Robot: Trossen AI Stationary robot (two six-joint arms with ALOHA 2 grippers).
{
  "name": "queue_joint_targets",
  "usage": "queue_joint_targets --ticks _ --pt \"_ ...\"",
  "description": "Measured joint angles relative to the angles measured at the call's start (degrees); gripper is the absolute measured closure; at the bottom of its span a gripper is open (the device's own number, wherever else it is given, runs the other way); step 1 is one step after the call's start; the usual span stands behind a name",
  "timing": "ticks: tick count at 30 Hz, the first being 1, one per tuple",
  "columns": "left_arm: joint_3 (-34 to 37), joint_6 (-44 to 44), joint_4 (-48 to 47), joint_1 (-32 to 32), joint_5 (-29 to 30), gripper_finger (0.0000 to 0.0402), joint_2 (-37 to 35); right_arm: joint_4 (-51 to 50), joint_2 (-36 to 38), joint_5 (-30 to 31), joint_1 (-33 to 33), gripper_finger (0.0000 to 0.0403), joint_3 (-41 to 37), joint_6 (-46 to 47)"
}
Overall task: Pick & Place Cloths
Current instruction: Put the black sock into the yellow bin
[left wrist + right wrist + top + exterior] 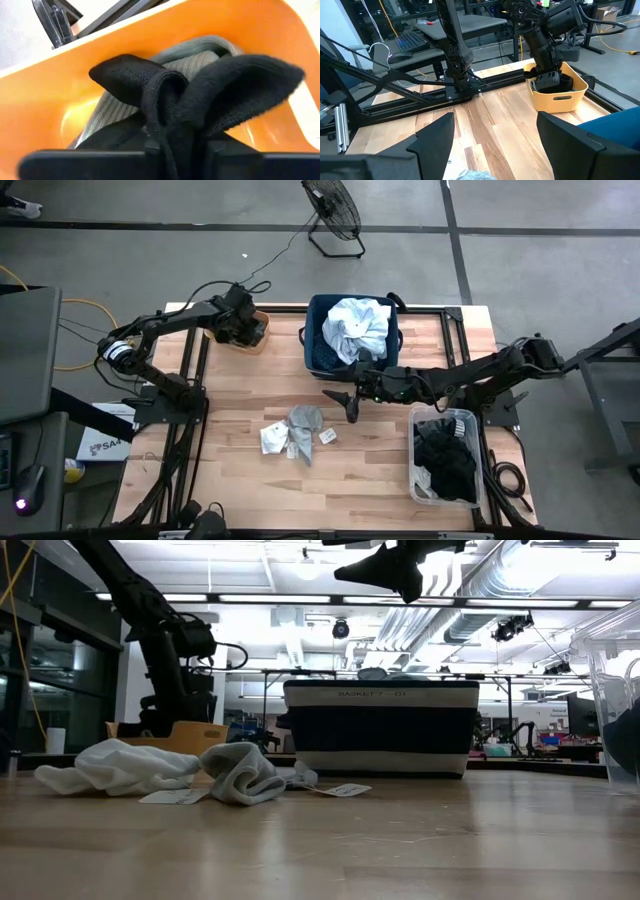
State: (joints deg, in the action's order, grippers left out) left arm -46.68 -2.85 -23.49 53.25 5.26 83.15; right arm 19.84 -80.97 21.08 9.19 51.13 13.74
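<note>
Black knit fabric, a sock or small garment (200, 95), is sitting in the orange plastic tub (45, 105) on top of a grey-green ribbed sock (200, 47), and the left gripper (243, 328) is hanging right over it at the table's far left corner. The black piece is bunching between the left fingers, so they appear to be pinching it, probably at the point of setting it down. To do this well, the fingers should be spreading fully before lifting, so no loop of knit is snagging and dragging back out over the rim.

Grey-green socks (305, 423) and small white pieces (273, 438) with paper tags are lying loose on the wooden table (250, 480), mid-table, waiting to be picked. The right gripper (352, 406) is hovering just beside them, above the wood, its fingers spread and holding nothing. It should be descending straight onto one sock's bulk, not the tags.

Behind the loose pile, the navy fabric bin (318, 355) is holding a pale blue-white shirt (358, 328) heaped above its rim. At the table's right edge, a clear plastic bin (420, 420) is holding black pieces (448, 460).
</note>
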Motion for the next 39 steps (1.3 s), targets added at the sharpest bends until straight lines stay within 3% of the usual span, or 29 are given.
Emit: queue_joint_targets --ticks 9,16,25,31,35,39 --pt "-0.99 0.99 -2.11 0.00 -0.68 0.0205 -1.31 -0.02 0.00 -0.02 0.00 0.0127 0.00 0.12" --pt "-5.10 3.13 -7.93 -0.02 -1.95 0.0158 -1.35 -0.02 0.00 -0.08 0.00 0.0127 0.00 1.06" --pt "-8.94 4.67 -14.25 -0.02 -1.77 0.0156 -1.52 -1.26 0.00 -0.19 0.00 0.0127 -0.02 1.27" --pt "-8.94 4.93 -14.88 -0.02 -1.73 0.0163 -5.67 -1.70 -0.01 -0.20 0.00 0.0127 -0.02 1.29" --pt "-8.94 6.16 -18.33 -0.02 -1.72 0.0206 -9.75 -1.70 -0.01 -0.19 0.00 0.0127 -0.02 1.27" --pt "-8.94 7.69 -23.93 -0.02 -1.80 0.0289 -12.63 -1.70 -0.02 -0.18 0.00 0.0127 -0.02 1.29"
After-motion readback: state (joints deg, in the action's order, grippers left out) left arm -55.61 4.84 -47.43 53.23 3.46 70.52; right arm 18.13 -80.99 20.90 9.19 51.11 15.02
